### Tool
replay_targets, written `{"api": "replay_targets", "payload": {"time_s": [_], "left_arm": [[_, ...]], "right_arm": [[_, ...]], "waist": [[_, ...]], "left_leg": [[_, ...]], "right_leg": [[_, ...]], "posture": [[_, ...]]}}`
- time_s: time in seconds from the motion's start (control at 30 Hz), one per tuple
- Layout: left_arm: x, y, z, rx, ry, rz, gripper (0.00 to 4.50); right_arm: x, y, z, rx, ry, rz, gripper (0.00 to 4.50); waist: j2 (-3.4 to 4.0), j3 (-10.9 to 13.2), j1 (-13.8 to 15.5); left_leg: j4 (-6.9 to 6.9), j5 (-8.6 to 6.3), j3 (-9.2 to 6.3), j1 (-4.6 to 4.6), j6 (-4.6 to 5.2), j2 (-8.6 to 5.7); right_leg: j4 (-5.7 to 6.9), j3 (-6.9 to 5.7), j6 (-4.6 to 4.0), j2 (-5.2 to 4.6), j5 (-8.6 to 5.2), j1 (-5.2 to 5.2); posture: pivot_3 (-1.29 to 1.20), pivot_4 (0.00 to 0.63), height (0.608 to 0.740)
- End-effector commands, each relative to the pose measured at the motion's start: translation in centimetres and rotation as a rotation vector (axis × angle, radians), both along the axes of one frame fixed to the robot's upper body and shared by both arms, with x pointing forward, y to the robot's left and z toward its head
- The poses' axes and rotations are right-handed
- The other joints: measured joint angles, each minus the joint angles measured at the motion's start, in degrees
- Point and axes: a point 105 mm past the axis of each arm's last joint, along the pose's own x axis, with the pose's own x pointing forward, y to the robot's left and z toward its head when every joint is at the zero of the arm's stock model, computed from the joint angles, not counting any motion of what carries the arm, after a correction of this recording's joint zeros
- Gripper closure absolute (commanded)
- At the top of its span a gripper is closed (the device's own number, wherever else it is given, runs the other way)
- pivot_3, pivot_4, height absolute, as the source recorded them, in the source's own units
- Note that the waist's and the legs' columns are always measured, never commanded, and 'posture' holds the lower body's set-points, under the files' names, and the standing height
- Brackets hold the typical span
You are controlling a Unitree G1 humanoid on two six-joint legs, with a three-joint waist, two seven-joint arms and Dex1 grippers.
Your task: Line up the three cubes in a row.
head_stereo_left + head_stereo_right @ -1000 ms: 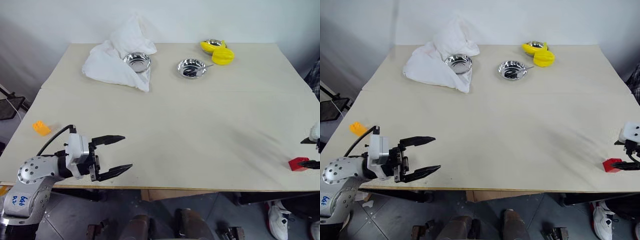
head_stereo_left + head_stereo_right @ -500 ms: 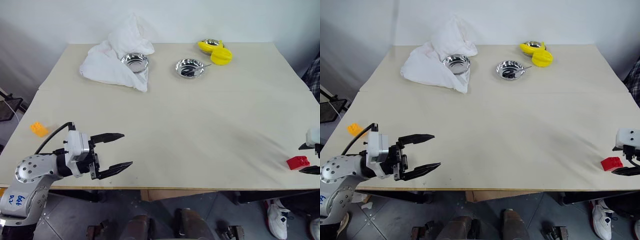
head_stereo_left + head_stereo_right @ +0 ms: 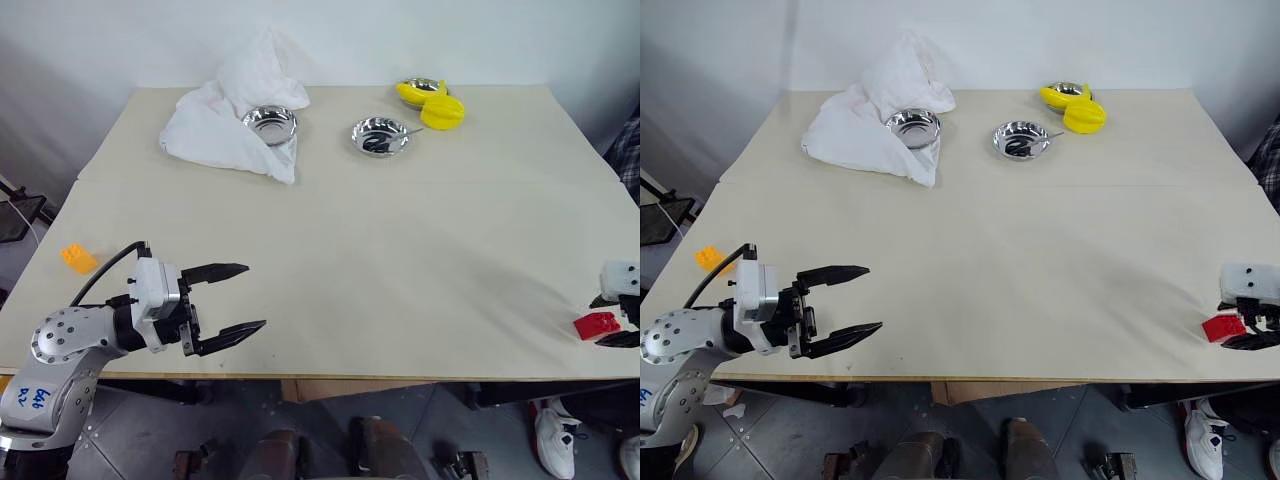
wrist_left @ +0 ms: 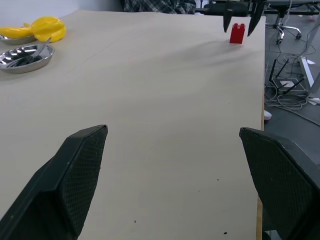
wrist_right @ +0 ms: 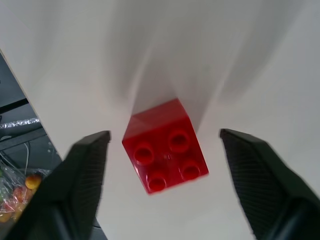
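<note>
Two of the three bricks are in my sight. Farthest to my left, the orange brick (image 3: 80, 258) lies near the left edge of the table (image 3: 400, 250), a little way beyond my left gripper (image 3: 232, 303). That gripper hangs level over the table's near edge with its fingers spread wide and nothing between them. Across the far side of the table, a crumpled white cloth (image 3: 225, 125) lies bunched around a steel bowl (image 3: 269, 124). Next along is a second steel bowl (image 3: 380, 135) with a utensil in it, then the yellow plastic pieces (image 3: 435, 105) with a third bowl among them. At the far right, near the table's front corner, the red brick (image 3: 596, 325) sits studs up on the surface. My right gripper (image 5: 167, 150) points down over it, one finger on either side. The fingers stand apart from the brick's sides with bare table showing in both gaps, so they are not gripping it.
</note>
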Motion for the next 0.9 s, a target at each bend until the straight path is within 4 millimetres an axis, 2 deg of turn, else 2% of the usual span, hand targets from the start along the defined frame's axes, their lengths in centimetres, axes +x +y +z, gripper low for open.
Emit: {"api": "replay_targets", "payload": {"time_s": [0.03, 0.1, 0.27, 0.4, 0.53, 0.9], "left_arm": [[-0.3, 0.0, 1.1, 0.008, -0.05, -0.005, 0.0], [-0.2, 0.1, 1.1, 0.01, -0.054, -0.003, 0.0], [-0.1, 0.4, 1.2, 0.013, -0.062, 0.005, 0.0], [-0.1, 0.7, 1.1, 0.012, -0.065, 0.016, 0.0], [-0.1, 1.1, 0.8, 0.013, -0.062, 0.029, 0.0], [-0.8, 2.4, 0.0, 0.018, -0.039, 0.069, 0.0]], "right_arm": [[-0.4, 0.0, 0.5, 0.01, 0.032, 0.007, 2.34], [-0.4, 0.1, 0.5, 0.011, 0.042, 0.006, 2.98], [0.5, 1.1, 1.1, 0.039, 0.019, 0.022, 3.01], [2.4, 4.0, 1.6, 0.13, -0.022, 0.071, 3.01], [3.4, 8.3, 2.1, 0.207, 0.004, 0.149, 3.01], [4.4, 16.8, 3.6, 0.154, 0.026, 0.381, 3.01]], "waist": [[0.0, 0.0, -0.01], [0.0, 0.0, 0.0], [0.0, 0.0, -0.05], [0.0, 0.0, -0.22], [0.02, 0.01, -0.05], [0.01, 0.03, 0.17]], "left_leg": [[0.0, 0.0, 0.0, 0.0, 0.0, 0.0], [0.0, 0.0, 0.0, 0.0, 0.0, 0.0], [0.01, 0.0, 0.0, 0.0, 0.0, 0.0], [0.02, 0.0, 0.0, 0.0, -0.01, 0.0], [0.02, -0.01, -0.01, -0.01, -0.03, 0.02], [0.02, -0.06, -0.06, -0.24, -0.03, 0.02]], "right_leg": [[0.0, 0.0, 0.0, 0.0, 0.0, 0.0], [0.0, 0.0, 0.0, 0.0, 0.0, 0.0], [0.0, 0.0, 0.0, 0.0, 0.0, 0.0], [0.01, 0.0, 0.0, 0.0, 0.0, 0.0], [0.07, 0.0, 0.0, 0.01, 0.0, -0.04], [-0.01, -0.05, 0.01, 0.01, 0.0, -0.25]], "posture": [[0.0, 0.15, 0.74], [0.0, 0.15, 0.74], [0.0, 0.15, 0.74], [0.0, 0.15, 0.74], [0.0, 0.15, 0.74], [0.0, 0.15, 0.74]]}}
